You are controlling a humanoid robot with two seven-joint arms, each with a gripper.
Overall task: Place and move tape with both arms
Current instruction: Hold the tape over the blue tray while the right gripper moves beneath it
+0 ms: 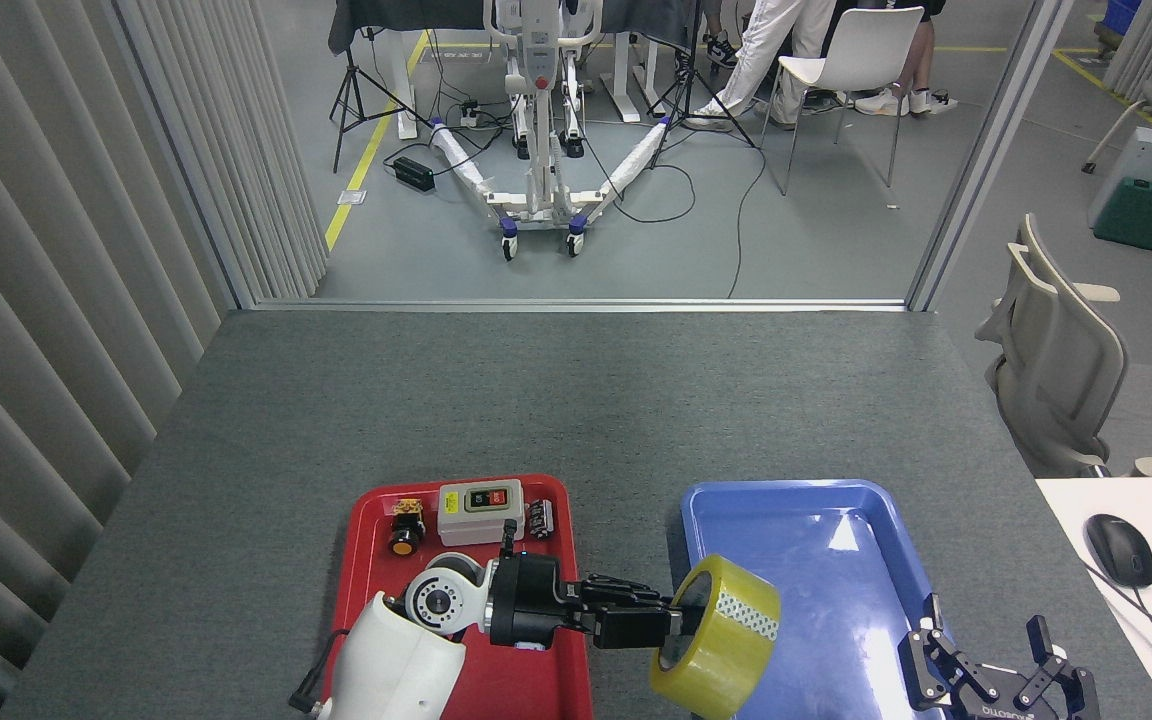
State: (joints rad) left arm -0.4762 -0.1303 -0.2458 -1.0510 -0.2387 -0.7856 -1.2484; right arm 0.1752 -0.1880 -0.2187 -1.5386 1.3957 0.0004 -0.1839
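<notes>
yellow tape point(726, 640), a wide translucent roll with a white patterned strip across its outside, hangs off the table in the grip of the left gripper point(671, 628). the black fingers point(626, 625) are closed on the roll's wall, one side reaching into the core hole, so the roll sits tilted with its open face turned toward the arm. taking the blue tray point(836, 520) as the landmark, the tape is over that tray's near left corner, overlapping its left rim. the left arm point(396, 660), glossy white, comes in from the left of the blue tray, passing over the red tray point(366, 530), which lies just left of the blue one with a strip of grey table point(576, 400) between them. at the far end of the red tray stand a grey switch box point(480, 511), a small orange-capped button point(402, 535) and a small dark part point(539, 518). the right gripper point(986, 660) sits at the blue tray's near right corner, its fingers spread wide and holding nothing, well apart from the tape. a mouse point(1120, 549) lies on a white desk to the right of the blue tray.
</notes>
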